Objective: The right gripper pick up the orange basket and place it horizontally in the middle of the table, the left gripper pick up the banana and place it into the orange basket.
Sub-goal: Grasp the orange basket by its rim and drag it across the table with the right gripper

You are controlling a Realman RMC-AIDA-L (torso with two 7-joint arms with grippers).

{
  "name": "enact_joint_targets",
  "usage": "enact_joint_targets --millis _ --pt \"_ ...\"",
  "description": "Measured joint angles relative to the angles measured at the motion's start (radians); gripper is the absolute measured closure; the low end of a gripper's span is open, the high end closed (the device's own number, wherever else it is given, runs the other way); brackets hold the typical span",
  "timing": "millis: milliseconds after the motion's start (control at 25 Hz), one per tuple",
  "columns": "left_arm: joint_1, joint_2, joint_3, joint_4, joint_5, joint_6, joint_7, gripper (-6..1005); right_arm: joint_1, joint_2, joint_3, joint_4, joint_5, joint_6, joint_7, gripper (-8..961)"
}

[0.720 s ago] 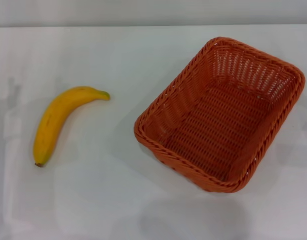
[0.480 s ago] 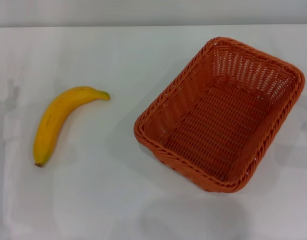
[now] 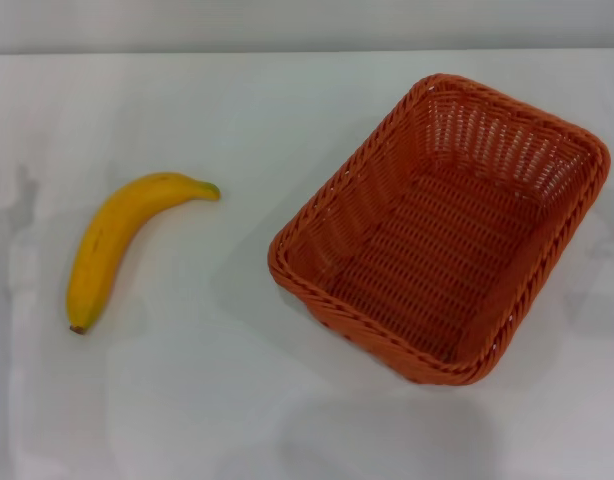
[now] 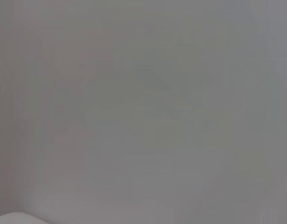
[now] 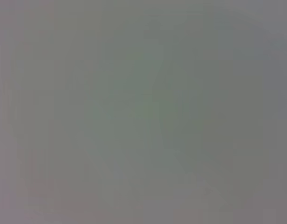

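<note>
White table (image 3: 237, 420) holds one banana (image 3: 112, 240), one orange basket (image 3: 442, 225); neither end effector visible.

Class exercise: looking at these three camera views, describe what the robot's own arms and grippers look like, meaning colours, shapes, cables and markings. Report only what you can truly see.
Nothing of them can be described: neither arm nor gripper appears in any view. The head view shows only the curved yellow banana and the rectangular orange woven basket on the plain white table. Both wrist views show a featureless grey field, with no fingers, cables or markings.
</note>
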Motion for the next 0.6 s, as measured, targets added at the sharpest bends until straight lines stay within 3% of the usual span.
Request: enact_joint_targets --millis 120,280,440,600 --pt "0.009 0.001 0.001 0.000 0.001 0.001 -0.001 105 -0.011 0.000 -0.033 -0.042 0.000 0.000 0.065 81" --pt "0.032 0.004 0.002 -0.009 0.016 0.023 -0.029 106 -0.032 -0.003 -0.183 -0.194 -0.001 -0.013 0.235 81" --pt "0.057 0.005 0.002 -0.046 0.084 0.050 -0.104 106 -0.062 -0.022 -0.381 -0.462 -0.068 -0.153 0.474 81" --pt "0.076 0.005 0.002 -0.071 0.140 0.052 -0.133 106 -0.071 -0.032 -0.458 -0.757 -0.298 -0.320 0.779 81"
